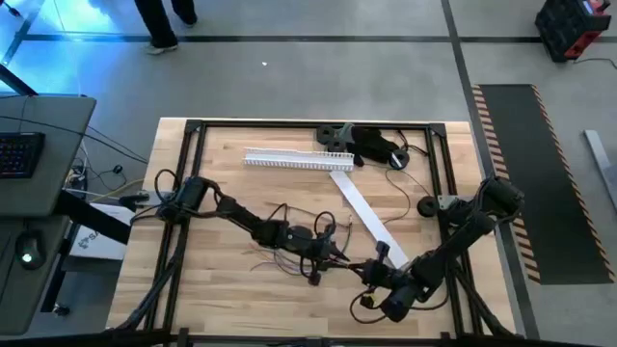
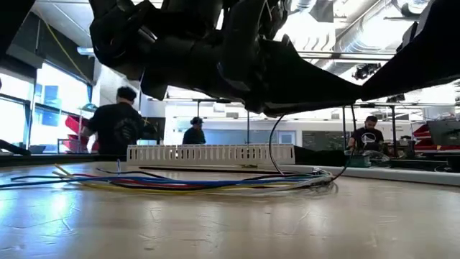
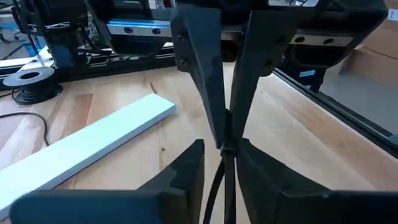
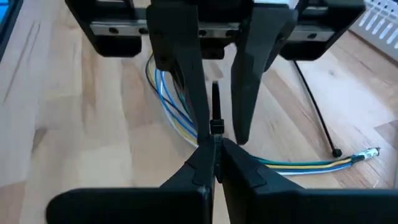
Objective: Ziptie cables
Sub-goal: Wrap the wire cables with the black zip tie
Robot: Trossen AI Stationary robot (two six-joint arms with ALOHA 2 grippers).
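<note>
Table edges: a black metal frame [image 1: 193, 130] runs round the wooden tabletop [image 1: 231, 188]. The two arms meet over the near-centre of the board; open wood lies along the near-left part and in the band between the arms and the far rail.

Far side is crowded: a white slotted cable duct [image 1: 297, 160] lies parallel to the far rail, a flat white strip [image 1: 364, 214] runs diagonally from it toward the right arm, and a bulky black gadget [image 1: 371, 143] sits by the far rail with its thin cord [image 1: 405, 188] curling onto the wood.

Surface: pale wood planks. Low view shows a workshop beyond the table, with three people [image 2: 118, 122] standing or seated in the background. Grey floor around the table, hazard-striped mat [image 1: 521, 173] to the right.

The cables [image 1: 289, 241] lie near the table's centre, loose ends splayed left; in the low view they run flat along the wood as a blue, yellow and red bundle [image 2: 194, 183].

Left gripper [image 1: 323, 253]: fingers partly open on either side of a thin black zip tie [image 3: 225, 163] where it meets the opposing gripper's tips.

Right gripper [image 1: 374, 277]: fingers drawn together on the same black tie [image 4: 215, 127], directly facing the left gripper, with the cables passing just under.
</note>
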